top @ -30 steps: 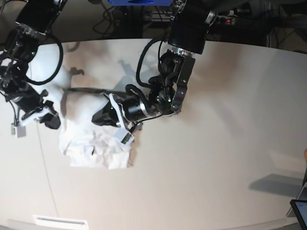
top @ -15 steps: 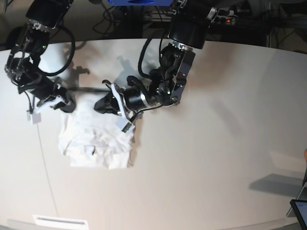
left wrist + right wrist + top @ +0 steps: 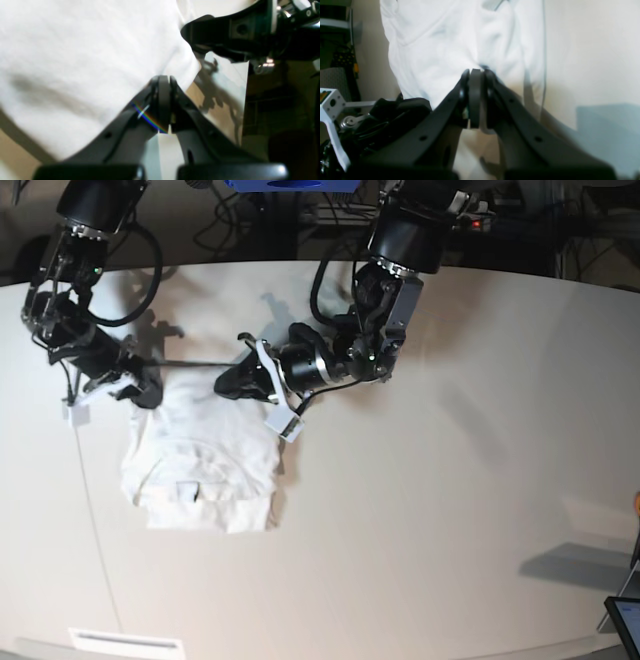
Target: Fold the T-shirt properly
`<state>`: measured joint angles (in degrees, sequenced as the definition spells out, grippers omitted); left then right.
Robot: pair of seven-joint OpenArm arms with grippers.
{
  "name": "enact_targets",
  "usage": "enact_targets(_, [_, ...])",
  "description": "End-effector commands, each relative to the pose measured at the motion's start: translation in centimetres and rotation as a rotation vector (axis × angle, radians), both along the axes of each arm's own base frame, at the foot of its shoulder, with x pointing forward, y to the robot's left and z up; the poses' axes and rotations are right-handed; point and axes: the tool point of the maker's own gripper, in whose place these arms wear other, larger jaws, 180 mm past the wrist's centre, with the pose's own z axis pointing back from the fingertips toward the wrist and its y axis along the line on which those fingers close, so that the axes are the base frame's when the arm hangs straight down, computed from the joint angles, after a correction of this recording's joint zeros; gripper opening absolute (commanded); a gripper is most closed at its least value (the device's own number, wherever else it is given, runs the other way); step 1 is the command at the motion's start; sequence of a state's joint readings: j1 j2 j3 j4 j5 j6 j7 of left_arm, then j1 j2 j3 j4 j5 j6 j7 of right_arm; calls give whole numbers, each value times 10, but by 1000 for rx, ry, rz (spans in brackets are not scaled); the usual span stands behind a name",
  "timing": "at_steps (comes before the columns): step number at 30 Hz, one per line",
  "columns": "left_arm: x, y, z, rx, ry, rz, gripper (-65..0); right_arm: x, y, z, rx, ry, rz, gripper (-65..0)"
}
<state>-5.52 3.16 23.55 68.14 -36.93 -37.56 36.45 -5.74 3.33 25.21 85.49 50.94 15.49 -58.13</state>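
The white T-shirt (image 3: 200, 460) lies crumpled on the left part of the table, its far edge lifted and stretched between both grippers. My left gripper (image 3: 228, 380) is shut on the right end of that edge. In the left wrist view the jaws (image 3: 163, 81) press together at the border of the white fabric (image 3: 75, 50). My right gripper (image 3: 143, 392) is shut on the left end. Seen from the right wrist, its tips (image 3: 475, 73) pinch the cloth (image 3: 440, 45) where the creases meet. The near part of the shirt rests bunched on the tabletop.
The off-white table (image 3: 450, 480) stretches wide to the right of the shirt. A dark screen corner (image 3: 625, 615) sits at the lower right edge. A white label (image 3: 125, 642) lies at the front edge. Cables and equipment stand beyond the far edge.
Both grippers have moved toward the far side of the table, drawing the shirt's held edge with them. The fabric between them is stretched out no longer than before.
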Motion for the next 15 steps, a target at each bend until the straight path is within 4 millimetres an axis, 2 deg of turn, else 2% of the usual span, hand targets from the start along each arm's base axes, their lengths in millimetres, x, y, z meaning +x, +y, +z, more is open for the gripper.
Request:
enact_targets(1, [-1,3,-10,62,10,-9,-650,-3,-1,-6,-19,33,14,-614])
enact_targets(6, [-5,10,-17,78,18,-11,-650,-4,-4,-6,-22,35,10,-614])
enact_targets(11, [-2,12,-13,77,8,-3,-650,-4,-3,-5,-22,34,14,-614])
enact_targets(13, [4,12,-1,68,-31,-2,-650,-5,-3,2,-37,13,18,-614])
enact_targets(15, [8,12,18,53,-90,-1,-650,1,-4,24,-77,-53,28,-614])
